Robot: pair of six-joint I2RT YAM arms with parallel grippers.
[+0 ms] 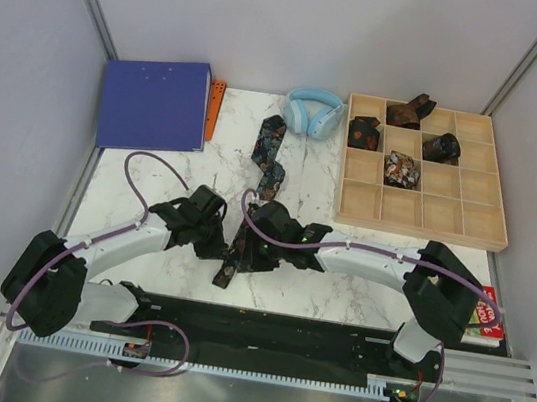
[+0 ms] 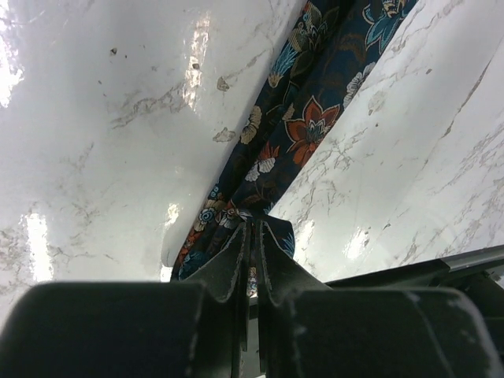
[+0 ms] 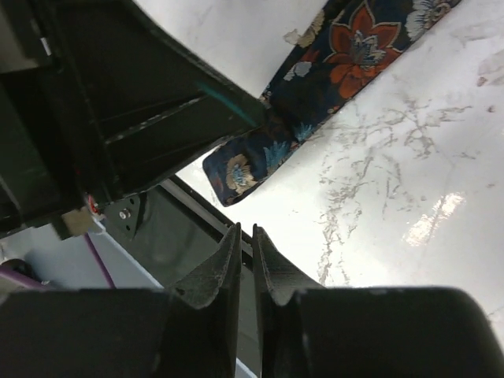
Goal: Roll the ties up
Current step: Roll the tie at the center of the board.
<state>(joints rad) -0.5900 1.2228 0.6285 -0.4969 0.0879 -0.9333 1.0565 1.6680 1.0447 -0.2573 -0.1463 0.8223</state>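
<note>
A long dark floral tie (image 1: 273, 156) lies unrolled on the marble table, running from near the headphones down toward the arms. My left gripper (image 1: 225, 253) is at its near end; in the left wrist view the jaws (image 2: 256, 220) are shut on the tie's fabric (image 2: 307, 118), a bit of it showing between them. My right gripper (image 1: 261, 251) sits just right of the tie. In the right wrist view it (image 3: 246, 228) stands slightly open with nothing between its fingers, below the tie's tip (image 3: 236, 169). Several rolled ties (image 1: 402, 168) sit in tray compartments.
A wooden compartment tray (image 1: 416, 230) stands at the back right. Light-blue headphones (image 1: 313, 112) lie at the back centre, a blue binder (image 1: 155, 103) at the back left. A red box (image 1: 488, 320) sits at the right edge. The black base rail (image 1: 259, 333) runs along the near edge.
</note>
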